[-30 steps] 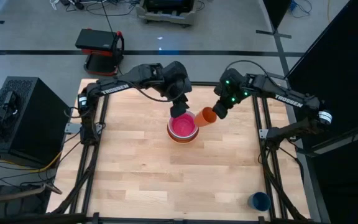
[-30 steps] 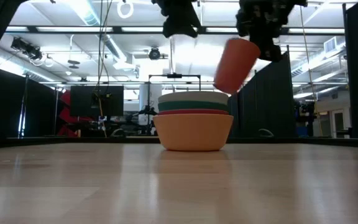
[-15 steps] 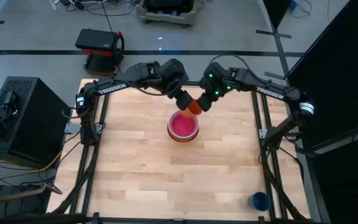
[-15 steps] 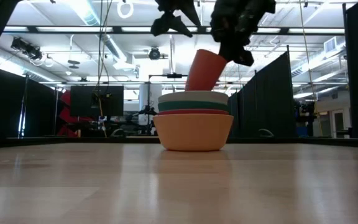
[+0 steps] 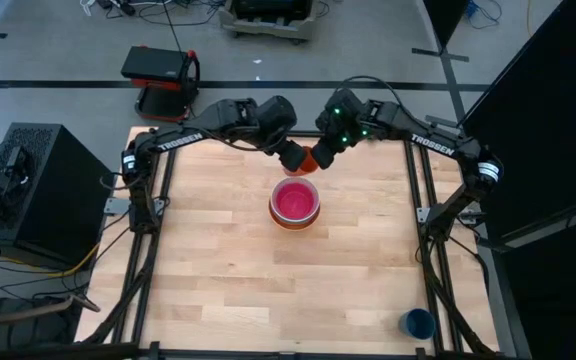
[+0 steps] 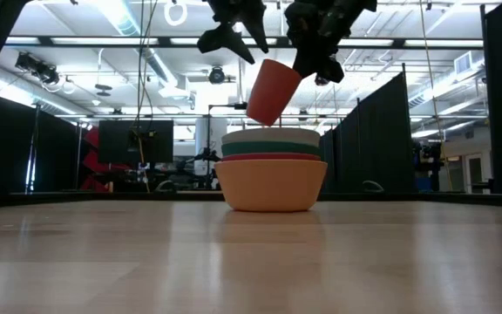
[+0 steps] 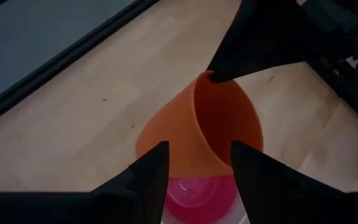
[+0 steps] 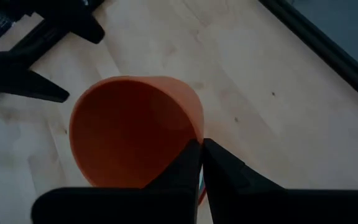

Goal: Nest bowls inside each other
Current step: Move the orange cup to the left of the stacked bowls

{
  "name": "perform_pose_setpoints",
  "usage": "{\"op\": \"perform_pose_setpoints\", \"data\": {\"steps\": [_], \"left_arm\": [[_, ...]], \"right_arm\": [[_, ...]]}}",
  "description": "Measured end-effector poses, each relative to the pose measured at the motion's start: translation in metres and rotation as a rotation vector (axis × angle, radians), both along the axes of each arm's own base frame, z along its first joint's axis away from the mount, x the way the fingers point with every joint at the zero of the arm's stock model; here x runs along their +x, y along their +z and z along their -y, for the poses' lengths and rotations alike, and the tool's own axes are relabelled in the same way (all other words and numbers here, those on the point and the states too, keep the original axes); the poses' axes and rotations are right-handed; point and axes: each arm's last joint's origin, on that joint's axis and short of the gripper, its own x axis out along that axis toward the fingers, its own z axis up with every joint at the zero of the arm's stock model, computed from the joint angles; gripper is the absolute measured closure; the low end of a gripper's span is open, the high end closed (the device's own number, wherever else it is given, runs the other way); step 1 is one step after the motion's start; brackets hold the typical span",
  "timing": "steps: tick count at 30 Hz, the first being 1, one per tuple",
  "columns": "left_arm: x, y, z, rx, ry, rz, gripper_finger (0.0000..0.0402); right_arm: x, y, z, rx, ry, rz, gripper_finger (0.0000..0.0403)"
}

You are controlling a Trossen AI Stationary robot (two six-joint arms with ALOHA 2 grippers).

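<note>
The bowls stand nested in one stack (image 5: 295, 203) at mid-table, the pink one (image 5: 295, 200) on top inside and the yellow-orange one (image 6: 271, 185) at the bottom, resting on the table. An orange cup (image 6: 271, 92) hangs tilted above the stack's far side, with my right gripper (image 5: 320, 155) shut on it. My left gripper (image 7: 197, 149) is open, with its fingers up near the cup's mouth and side. My right gripper pinches the cup's rim (image 8: 194, 140), one finger inside the mouth and one outside. The fingers slant down from the table's far right. The cup hangs lifted clear and tilted, closed end down. Whether my left gripper's fingers (image 7: 157, 158) touch the cup, I cannot tell.
A small dark blue cup (image 5: 418, 322) stands near the table's near right corner. Bare wood (image 5: 218, 270) lies all around the stack. Black frame rails (image 5: 153, 230) run along the table's left and right sides.
My right gripper has carried the orange cup from right of the stack toward the table's far left, up to the left gripper. My left gripper has moved a little toward the table's far side and rolled about its own axis, so its fingers now flank the cup.
</note>
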Motion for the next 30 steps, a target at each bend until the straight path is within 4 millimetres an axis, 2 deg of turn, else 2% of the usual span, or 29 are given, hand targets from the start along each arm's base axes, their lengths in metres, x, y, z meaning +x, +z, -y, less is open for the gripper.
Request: {"op": "perform_pose_setpoints", "data": {"steps": [25, 27, 30], "left_arm": [[0.011, -0.017, -0.006, 0.003, 0.018, -0.054, 0.0244], [0.012, -0.017, -0.006, 0.002, 0.018, -0.055, 0.0251], [0.012, -0.017, -0.006, 0.005, 0.017, -0.050, 0.0283]], "right_arm": [[0.002, 0.001, -0.002, 0.006, 0.001, 0.012, 0.0403], [0.001, 0.000, -0.002, 0.008, 0.001, 0.007, 0.0403], [0.001, 0.000, -0.002, 0.007, 0.002, 0.008, 0.0403]]}}
